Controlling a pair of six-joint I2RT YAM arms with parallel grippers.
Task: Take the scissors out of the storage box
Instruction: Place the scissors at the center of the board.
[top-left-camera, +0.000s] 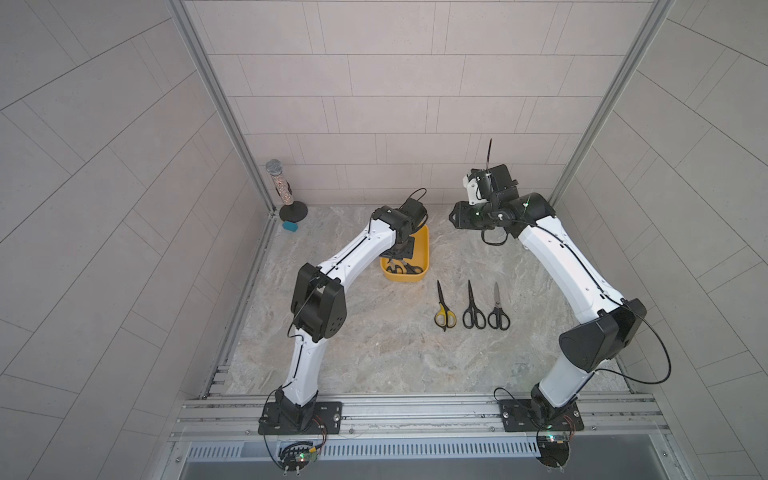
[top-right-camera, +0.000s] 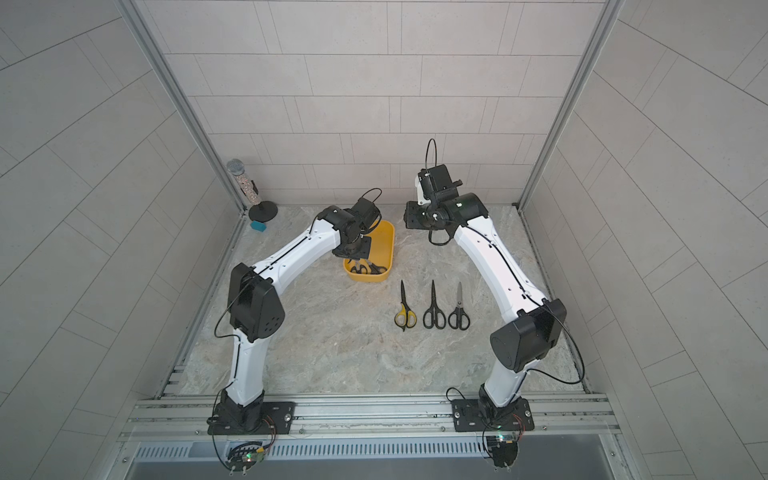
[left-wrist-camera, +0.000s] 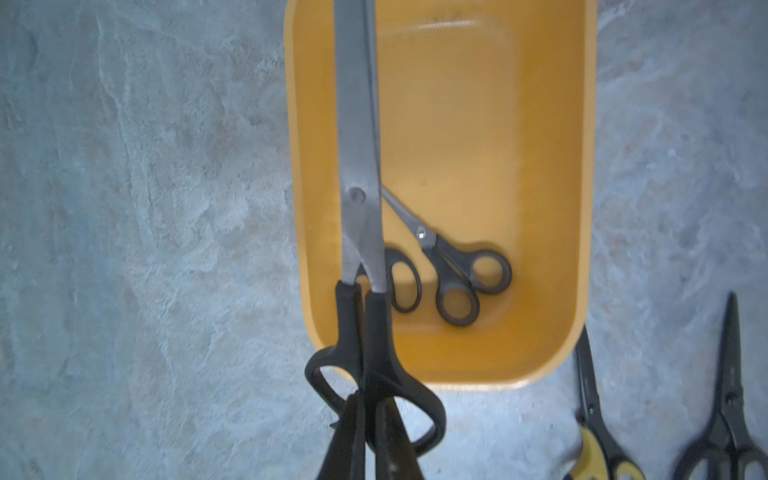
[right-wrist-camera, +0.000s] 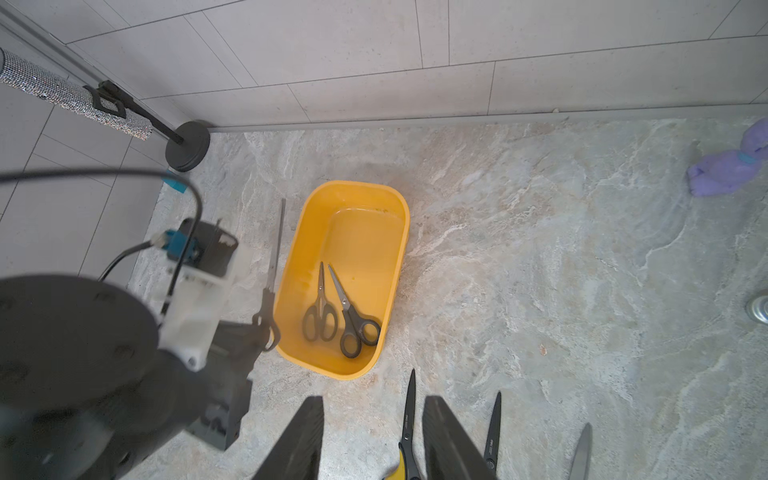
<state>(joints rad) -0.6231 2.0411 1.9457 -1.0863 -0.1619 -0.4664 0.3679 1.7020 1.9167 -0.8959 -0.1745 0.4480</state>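
Glittery microphone (top-left-camera: 277, 183) (on a black stand (top-left-camera: 293, 212)), teal block (top-left-camera: 290, 226) just beside, purple toy (right-wrist-camera: 723, 170)

The whole desk (top-left-camera: 374, 353) is seen from high above in both top views. The box (left-wrist-camera: 478, 145) is shared by both wrist views, nearer in the left.

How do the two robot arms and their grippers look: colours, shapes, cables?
Both arms, the left arm and the right arm, have smooth white link shells with bulky black joint housings. A thin black cable runs along each white shell and loops free at the joints. The left gripper and the right gripper have flat, black, tapering fingers.
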